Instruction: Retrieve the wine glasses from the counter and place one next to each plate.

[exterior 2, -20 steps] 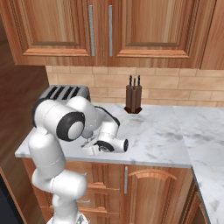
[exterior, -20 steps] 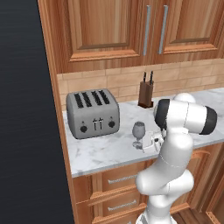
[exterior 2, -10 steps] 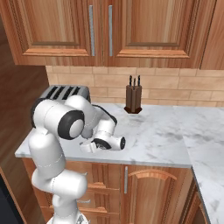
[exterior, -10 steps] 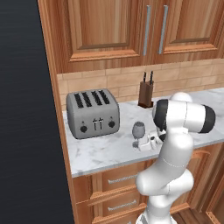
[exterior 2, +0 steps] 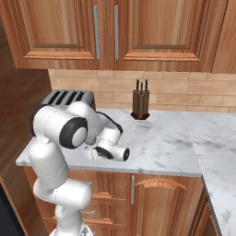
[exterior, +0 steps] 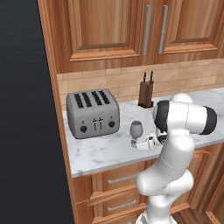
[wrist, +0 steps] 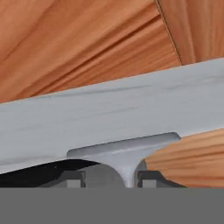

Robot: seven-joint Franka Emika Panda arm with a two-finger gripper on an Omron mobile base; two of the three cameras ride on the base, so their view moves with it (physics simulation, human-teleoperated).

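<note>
Wooden wall cupboards (exterior: pixel 131 30) hang above a tan tile backsplash (exterior 2: pixel 184 90), and below them a white, grey-veined marble tabletop (exterior: pixel 100 151) runs over brown drawers (exterior: pixel 118 181). The white arm (exterior: pixel 175 166) rises in front of the tabletop and bends down toward its front part. At the left end stands a grey four-slot toaster (exterior: pixel 92 113), slots up, its knobs facing the room. Farther back, against the tiles, a dark wooden knife block (exterior: pixel 145 92) holds three black handles.

Just right of the toaster, near the tabletop's front edge, a small grey wine glass (exterior: pixel 136 131) stands upright on its round foot. The hand (exterior: pixel 139 143) lies low and level at the glass's base, reaching in from the right. From the camera on the hand, the stem of the glass (wrist: pixel 125 168) rises between the two dark fingertips (wrist: pixel 148 178), which sit close on either side of it, the round foot spreading wide just beyond them. The fingers are still apart around the stem, not yet gripping it
</note>
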